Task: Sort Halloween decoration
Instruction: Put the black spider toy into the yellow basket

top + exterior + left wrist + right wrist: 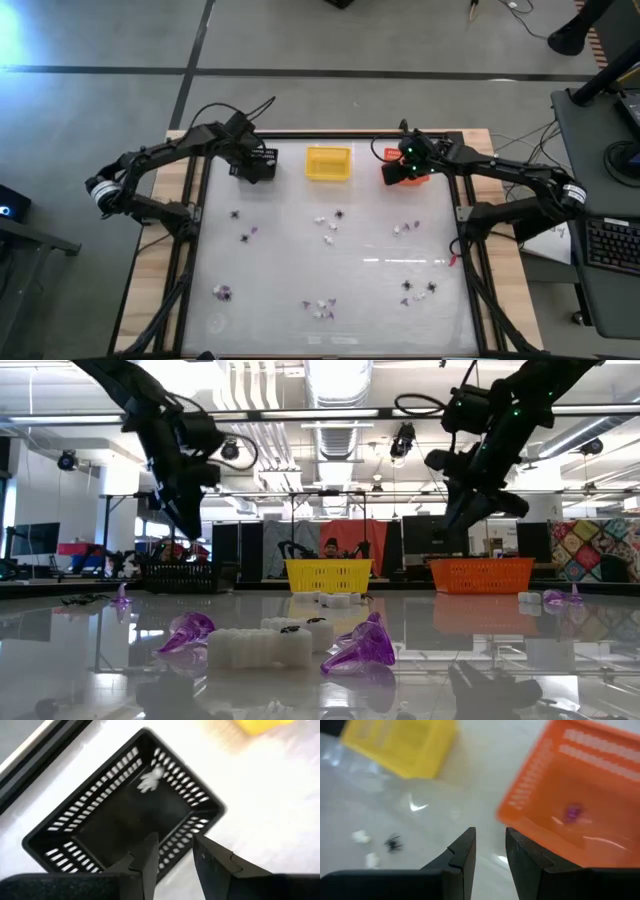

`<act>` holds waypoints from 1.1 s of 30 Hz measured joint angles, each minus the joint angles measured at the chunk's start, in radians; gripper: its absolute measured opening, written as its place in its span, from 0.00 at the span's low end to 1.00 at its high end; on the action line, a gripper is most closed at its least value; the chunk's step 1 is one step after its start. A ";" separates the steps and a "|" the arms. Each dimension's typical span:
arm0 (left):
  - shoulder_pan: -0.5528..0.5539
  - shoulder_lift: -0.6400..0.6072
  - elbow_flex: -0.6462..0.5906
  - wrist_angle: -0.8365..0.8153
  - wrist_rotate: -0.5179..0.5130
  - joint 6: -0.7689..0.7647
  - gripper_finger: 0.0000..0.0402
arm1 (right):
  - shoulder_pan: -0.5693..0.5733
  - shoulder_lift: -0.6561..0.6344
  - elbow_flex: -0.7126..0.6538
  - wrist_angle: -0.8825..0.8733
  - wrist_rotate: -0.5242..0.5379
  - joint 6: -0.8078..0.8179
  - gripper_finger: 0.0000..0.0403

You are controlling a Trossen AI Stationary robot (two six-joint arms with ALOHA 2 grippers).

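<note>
mostly tiny white, black, purple trinkets (325, 223); both end effectors slightly parted, empty.

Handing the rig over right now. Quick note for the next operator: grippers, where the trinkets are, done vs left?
Left gripper: above the black basket, fingers apart, empty; a white bit lies inside.
Right gripper: by the orange basket, fingers slightly apart, empty; a purple bit lies inside.
Yellow basket: contents not visible.
Done: at least one white and one purple binned.
Left: white, purple and black spider trinkets scattered over the table.
</note>
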 joint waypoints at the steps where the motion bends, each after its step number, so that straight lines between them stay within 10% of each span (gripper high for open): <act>1: -0.008 -0.017 0.000 0.001 0.010 -0.009 0.25 | 0.013 0.000 0.000 0.015 -0.009 0.000 0.24; 24: -0.164 -0.217 0.000 0.008 0.018 -0.127 0.24 | 0.228 0.107 0.000 0.384 -0.031 -0.653 0.24; 33: -0.164 -0.215 0.000 0.007 0.014 -0.131 0.24 | 0.250 0.250 0.062 0.416 -0.052 -0.590 0.28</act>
